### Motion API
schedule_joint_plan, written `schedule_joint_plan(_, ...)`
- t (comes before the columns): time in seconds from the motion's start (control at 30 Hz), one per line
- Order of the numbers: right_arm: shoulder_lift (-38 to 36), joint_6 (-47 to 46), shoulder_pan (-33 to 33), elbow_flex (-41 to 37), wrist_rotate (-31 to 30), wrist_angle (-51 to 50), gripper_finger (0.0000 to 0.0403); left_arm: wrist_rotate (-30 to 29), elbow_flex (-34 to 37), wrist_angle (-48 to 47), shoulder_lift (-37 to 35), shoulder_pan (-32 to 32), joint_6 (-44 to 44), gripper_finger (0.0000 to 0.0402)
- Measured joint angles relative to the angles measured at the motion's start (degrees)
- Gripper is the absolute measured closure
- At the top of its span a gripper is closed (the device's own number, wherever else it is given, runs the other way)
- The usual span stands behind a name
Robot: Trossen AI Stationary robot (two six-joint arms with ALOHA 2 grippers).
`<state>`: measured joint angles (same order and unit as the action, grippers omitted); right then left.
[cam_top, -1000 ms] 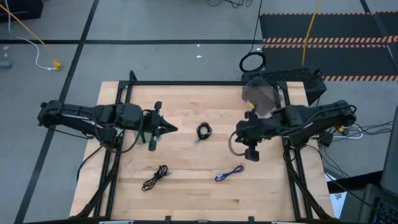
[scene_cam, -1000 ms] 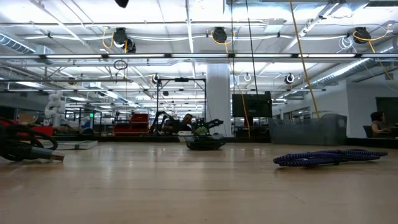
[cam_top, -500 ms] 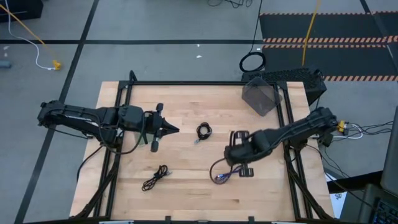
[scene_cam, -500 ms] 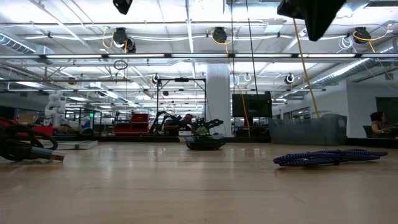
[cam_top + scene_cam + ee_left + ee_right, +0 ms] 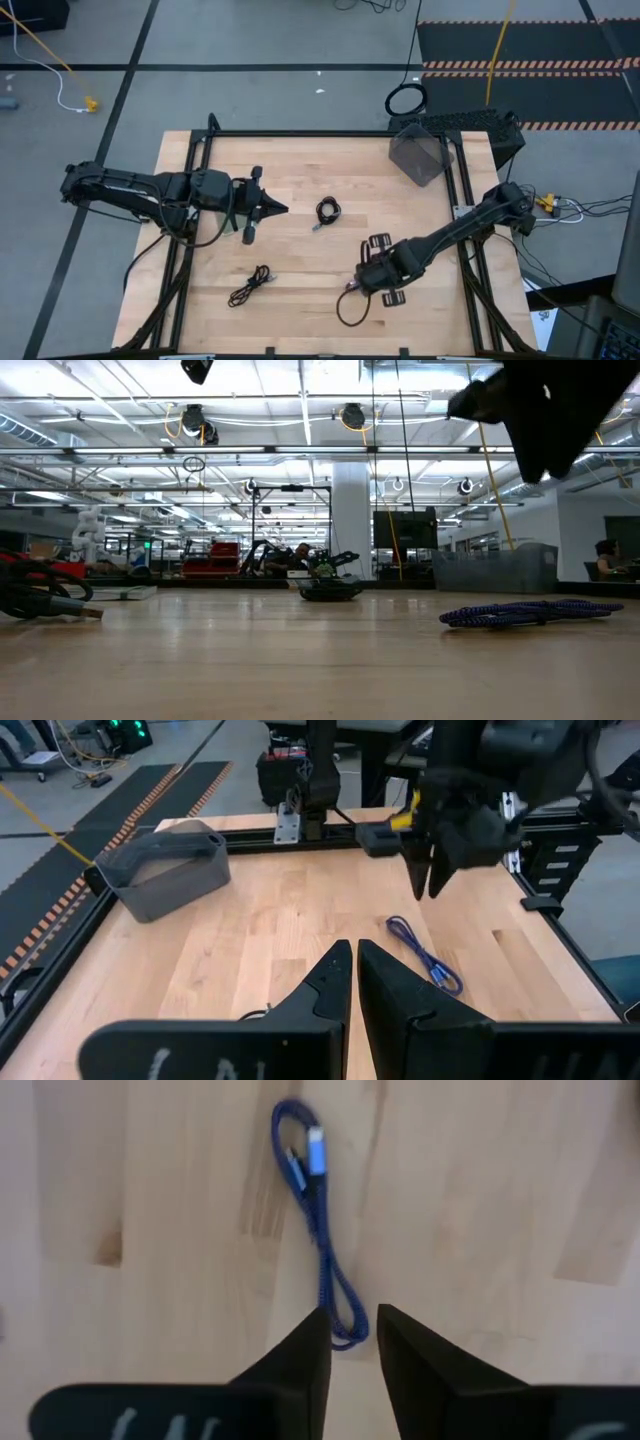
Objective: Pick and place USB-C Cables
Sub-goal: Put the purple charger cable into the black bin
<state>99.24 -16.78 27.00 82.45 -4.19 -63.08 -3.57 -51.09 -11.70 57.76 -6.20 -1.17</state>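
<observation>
The right end effector (image 5: 351, 1342) has swung away from the grey bin (image 5: 418, 155) and now hovers, fingers narrowly spread, above the blue-purple cable (image 5: 318, 1230), likely ready to descend and grasp.

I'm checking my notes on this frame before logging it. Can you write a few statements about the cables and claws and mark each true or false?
1. The right claw hangs above the blue cable. True.
2. The right claw grips the blue cable. False: the cable lies on the table, ungripped.
3. The left claw holds a black cable. False: it holds nothing.
4. Two black cables lie on the table. True.
5. The grey bin holds a cable. False: none visible inside.
</observation>
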Motion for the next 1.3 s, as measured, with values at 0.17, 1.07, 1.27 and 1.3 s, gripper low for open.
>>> schedule_joint_plan(0.17,-0.3,0.5,0.5,-6.4,0.2,6.8,0.0305,0.0,0.0,0.0,0.0,0.0,0.0,0.0376)
schedule_joint_plan(1.07,-0.3,2.5,-0.8,-22.7,4.5,32.5,0.023,-0.1,0.0,0.0,0.0,0.0,-0.6,0.0376)
schedule_joint_plan(1.27,-0.3,3.0,-0.8,-23.7,4.3,33.5,0.0243,0.0,0.0,0.0,0.0,0.0,-1.3,0.0376)
schedule_joint_plan(1.3,-0.3,3.1,-0.8,-23.9,4.3,33.7,0.0246,0.0,0.0,0.0,0.0,0.0,-1.4,0.0376)
